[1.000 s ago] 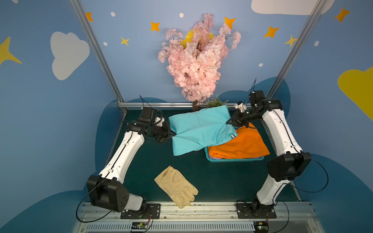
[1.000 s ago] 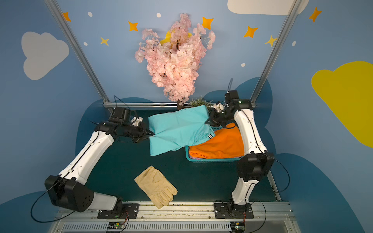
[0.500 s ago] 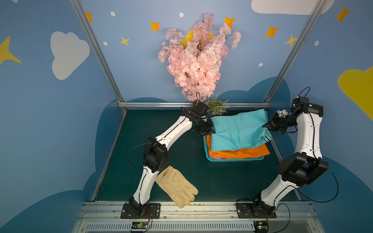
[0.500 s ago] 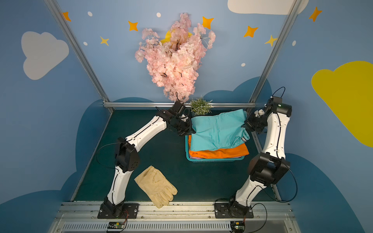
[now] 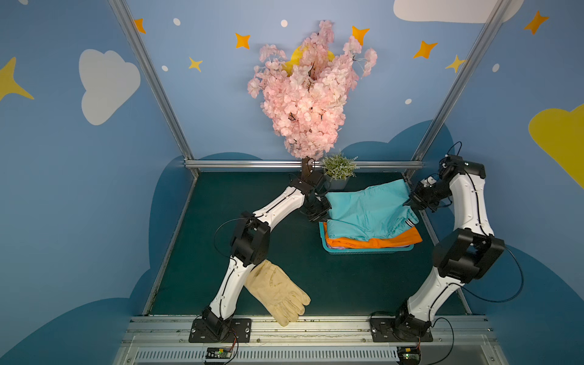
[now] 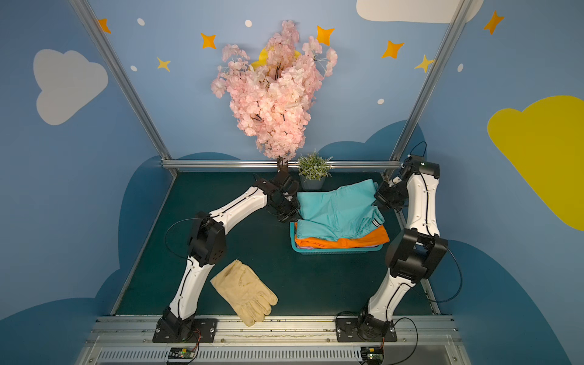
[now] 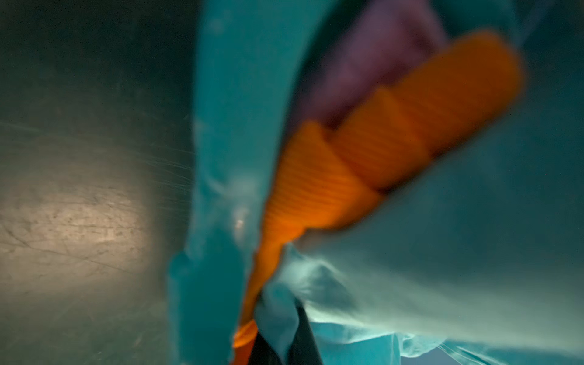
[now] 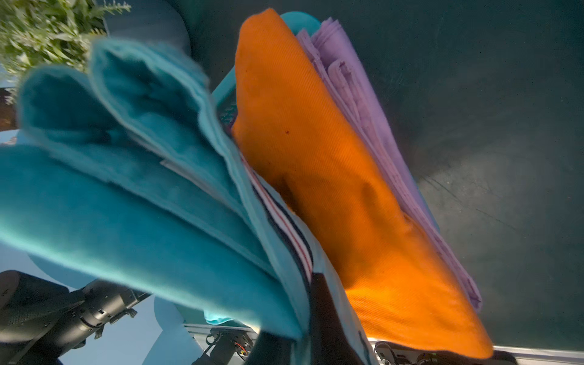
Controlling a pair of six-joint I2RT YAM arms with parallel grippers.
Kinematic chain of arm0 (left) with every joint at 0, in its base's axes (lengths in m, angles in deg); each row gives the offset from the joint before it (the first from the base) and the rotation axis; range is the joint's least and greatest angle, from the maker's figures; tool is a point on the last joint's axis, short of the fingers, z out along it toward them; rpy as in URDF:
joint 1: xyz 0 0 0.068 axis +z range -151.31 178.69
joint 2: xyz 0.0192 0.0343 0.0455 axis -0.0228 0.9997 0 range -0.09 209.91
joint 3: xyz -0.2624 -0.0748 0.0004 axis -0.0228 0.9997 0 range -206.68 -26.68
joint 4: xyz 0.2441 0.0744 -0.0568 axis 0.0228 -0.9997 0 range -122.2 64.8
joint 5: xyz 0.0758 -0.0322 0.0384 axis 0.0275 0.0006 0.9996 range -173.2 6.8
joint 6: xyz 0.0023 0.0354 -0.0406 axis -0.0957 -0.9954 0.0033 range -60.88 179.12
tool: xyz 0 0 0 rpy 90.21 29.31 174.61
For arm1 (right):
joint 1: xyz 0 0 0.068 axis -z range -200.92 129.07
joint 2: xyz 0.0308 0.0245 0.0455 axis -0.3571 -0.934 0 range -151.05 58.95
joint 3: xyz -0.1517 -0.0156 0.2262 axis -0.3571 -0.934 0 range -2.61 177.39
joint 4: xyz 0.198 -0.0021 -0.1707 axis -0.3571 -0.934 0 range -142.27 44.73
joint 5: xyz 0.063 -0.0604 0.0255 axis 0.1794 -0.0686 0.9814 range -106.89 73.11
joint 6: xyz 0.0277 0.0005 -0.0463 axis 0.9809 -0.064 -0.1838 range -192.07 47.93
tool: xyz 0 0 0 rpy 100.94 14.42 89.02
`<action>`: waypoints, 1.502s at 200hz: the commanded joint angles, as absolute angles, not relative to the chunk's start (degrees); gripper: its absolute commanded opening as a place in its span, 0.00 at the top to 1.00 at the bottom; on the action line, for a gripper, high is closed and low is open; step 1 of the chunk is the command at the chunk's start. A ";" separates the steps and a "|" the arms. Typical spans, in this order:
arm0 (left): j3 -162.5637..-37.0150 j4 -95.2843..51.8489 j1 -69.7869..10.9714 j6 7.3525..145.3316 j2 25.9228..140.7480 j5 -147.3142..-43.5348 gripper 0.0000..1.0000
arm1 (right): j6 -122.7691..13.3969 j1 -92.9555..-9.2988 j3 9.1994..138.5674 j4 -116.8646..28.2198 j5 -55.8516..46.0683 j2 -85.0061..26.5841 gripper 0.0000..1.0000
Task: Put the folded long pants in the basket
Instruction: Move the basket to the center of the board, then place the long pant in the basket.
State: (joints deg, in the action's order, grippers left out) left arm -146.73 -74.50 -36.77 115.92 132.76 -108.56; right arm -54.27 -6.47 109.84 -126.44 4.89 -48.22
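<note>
count, taken around the teal plastic mesh basket: 1 basket. folded cloth pants at the basket, 3 visible: turquoise pants 1, bright orange pants 1, lilac pants 1. in front of the basket: cream work glove 1. behind it: pink blossom tree 1, small green potted plant 1.

From high at the front, we look down in both top views, the basket right of centre. Our wrist cameras press close against the same folded long pants, the left view blurred.
</note>
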 commanded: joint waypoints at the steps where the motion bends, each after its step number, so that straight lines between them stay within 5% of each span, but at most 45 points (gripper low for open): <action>1: -140.96 -83.50 -34.51 113.33 131.67 -101.75 0.98 | -54.52 -8.09 108.49 -122.85 2.82 -48.54 1.00; 58: -122.41 -81.31 -27.87 107.70 121.08 -99.33 0.98 | -53.50 -14.69 102.65 -120.01 4.82 -47.80 1.00; 146: -99.63 -81.98 0.33 89.79 100.54 -113.25 0.98 | -47.09 -30.93 94.94 -111.39 19.62 -42.24 1.00; 221: -111.23 -96.41 0.51 86.35 92.64 -121.77 0.97 | -44.31 -32.44 99.49 -111.78 20.62 -40.99 1.00; 300: -100.65 -87.78 -2.09 87.87 94.43 -116.88 0.96 | -45.28 -32.48 91.36 -106.27 18.06 -44.29 1.00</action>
